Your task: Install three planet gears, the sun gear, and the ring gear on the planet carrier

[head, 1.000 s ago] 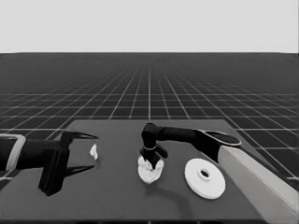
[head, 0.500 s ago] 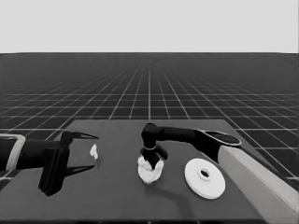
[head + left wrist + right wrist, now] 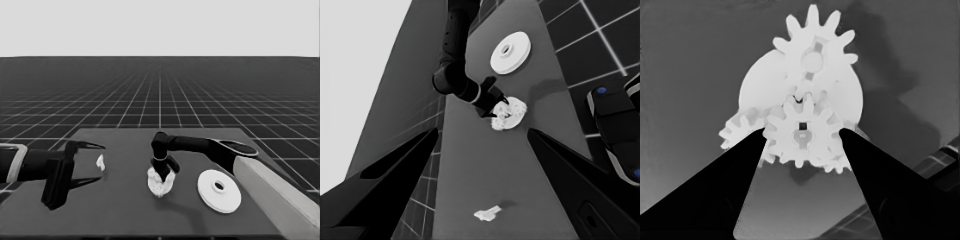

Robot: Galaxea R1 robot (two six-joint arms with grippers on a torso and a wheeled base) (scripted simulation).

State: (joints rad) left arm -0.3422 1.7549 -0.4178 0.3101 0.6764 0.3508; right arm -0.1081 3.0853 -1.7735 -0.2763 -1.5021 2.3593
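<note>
Right gripper (image 3: 802, 145), fingers pinching a gear (image 3: 802, 134) over the smaller round part (image 3: 760, 85), should mesh teeth before letting go.

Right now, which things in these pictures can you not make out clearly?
- Head view: the right gripper covers the smaller round part, so the gears on it cannot be counted.
- Right wrist view: the central gear sits between the fingers; whether they touch it is unclear. Two lower gears are partly hidden by it and the fingers.
- Left wrist view: the thin white piece is too small to see its shape.
- The larger round part: its underside is hidden.
</note>
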